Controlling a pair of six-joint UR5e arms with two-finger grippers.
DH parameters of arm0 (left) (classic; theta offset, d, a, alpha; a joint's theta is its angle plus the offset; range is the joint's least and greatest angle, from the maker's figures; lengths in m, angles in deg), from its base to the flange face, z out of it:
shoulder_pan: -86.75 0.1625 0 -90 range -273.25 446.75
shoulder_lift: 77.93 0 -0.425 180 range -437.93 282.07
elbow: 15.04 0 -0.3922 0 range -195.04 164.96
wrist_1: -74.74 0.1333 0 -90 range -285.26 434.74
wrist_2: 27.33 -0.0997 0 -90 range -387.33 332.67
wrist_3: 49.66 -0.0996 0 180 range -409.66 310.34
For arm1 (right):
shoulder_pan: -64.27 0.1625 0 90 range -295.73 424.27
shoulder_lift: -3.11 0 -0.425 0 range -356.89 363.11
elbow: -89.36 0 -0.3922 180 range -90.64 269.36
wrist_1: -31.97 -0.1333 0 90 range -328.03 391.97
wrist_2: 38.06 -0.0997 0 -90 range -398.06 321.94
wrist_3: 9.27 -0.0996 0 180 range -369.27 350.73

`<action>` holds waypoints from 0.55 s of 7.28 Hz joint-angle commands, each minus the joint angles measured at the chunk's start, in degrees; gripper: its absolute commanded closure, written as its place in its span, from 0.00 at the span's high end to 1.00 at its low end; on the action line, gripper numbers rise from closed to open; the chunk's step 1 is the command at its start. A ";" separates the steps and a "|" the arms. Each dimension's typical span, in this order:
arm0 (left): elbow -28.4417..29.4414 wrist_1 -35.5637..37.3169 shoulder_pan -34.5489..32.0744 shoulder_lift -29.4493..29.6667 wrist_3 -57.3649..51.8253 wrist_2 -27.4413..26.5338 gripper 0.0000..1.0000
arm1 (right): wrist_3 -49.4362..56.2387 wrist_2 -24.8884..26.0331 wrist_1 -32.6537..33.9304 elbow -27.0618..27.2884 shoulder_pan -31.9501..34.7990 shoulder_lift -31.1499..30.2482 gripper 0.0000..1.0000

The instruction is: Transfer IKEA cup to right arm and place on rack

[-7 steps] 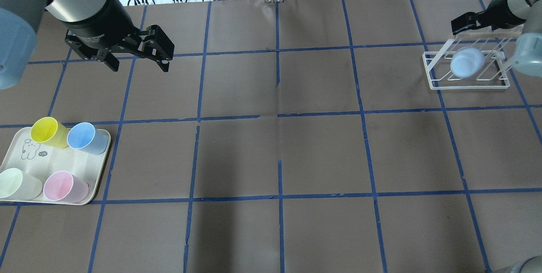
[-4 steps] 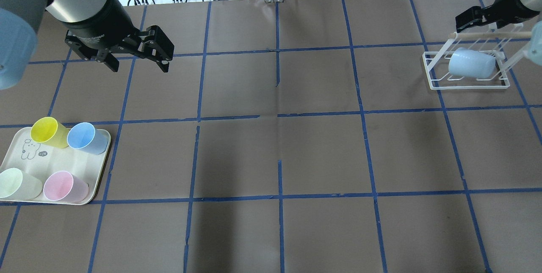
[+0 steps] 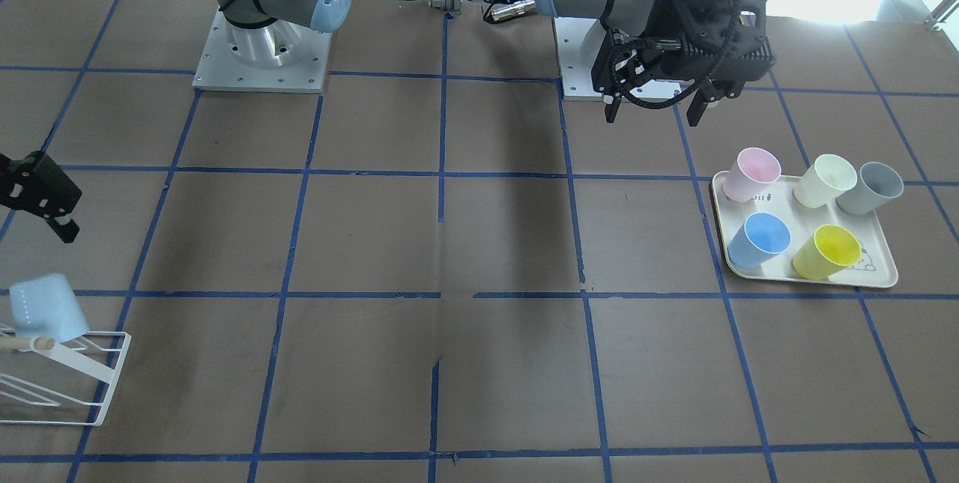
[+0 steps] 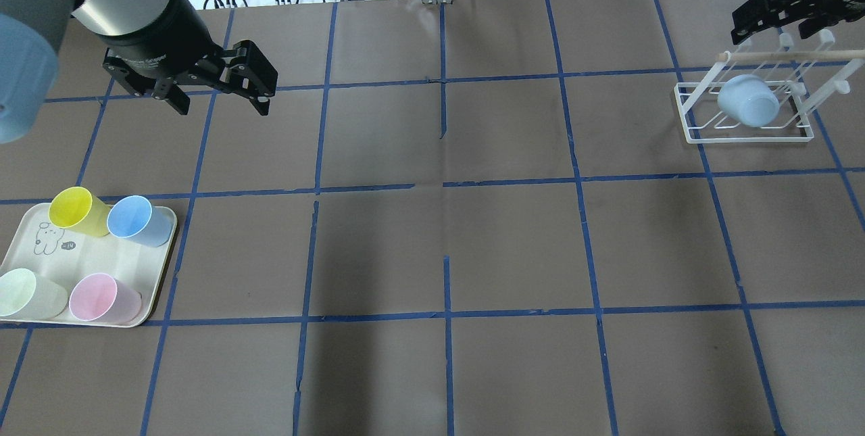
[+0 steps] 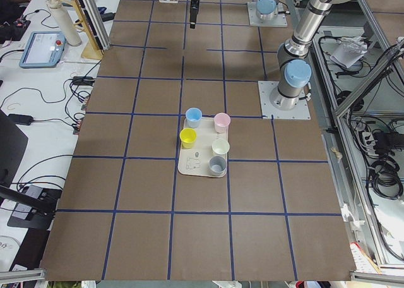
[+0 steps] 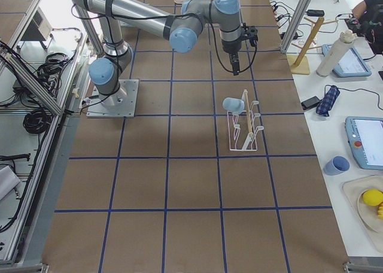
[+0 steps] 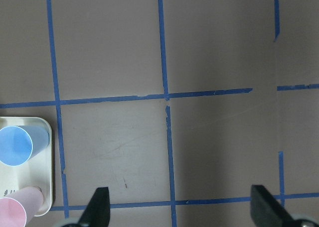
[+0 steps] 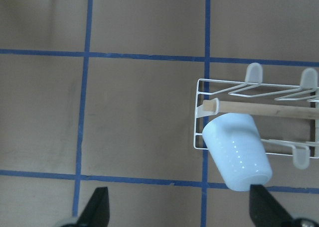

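The IKEA cup (image 4: 747,99), a pale sky-blue tumbler, hangs upside down and tilted on a prong of the white wire rack (image 4: 696,135), beside its wooden peg. It also shows in the right wrist view (image 8: 238,150) and in the front view (image 3: 41,308). My right gripper (image 4: 774,27) is open and empty, above and beyond the rack, clear of the cup. Its fingertips (image 8: 97,207) stand wide apart. My left gripper (image 4: 221,101) is open and empty, high over the table's far left.
A cream tray (image 4: 40,247) at the near left holds yellow, deeper blue, pale green, pink and grey cups (image 3: 873,187). Cables and tools lie beyond the table's far edge. Blue tape lines grid the brown table.
My right gripper has drawn back and away from the rack. The cup has swung on its prong and come to rest. The left arm has not moved.
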 commanded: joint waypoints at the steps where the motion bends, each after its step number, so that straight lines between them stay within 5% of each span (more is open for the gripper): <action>1: 0.00 0.00 0.00 0.00 0.06 0.00 1.00 | -7.79 1.20 -8.11 -3.00 4.60 -0.68 1.00; 4: 0.00 0.00 0.00 0.00 0.15 0.00 1.00 | -16.00 5.60 -19.55 -7.84 12.24 -0.41 1.00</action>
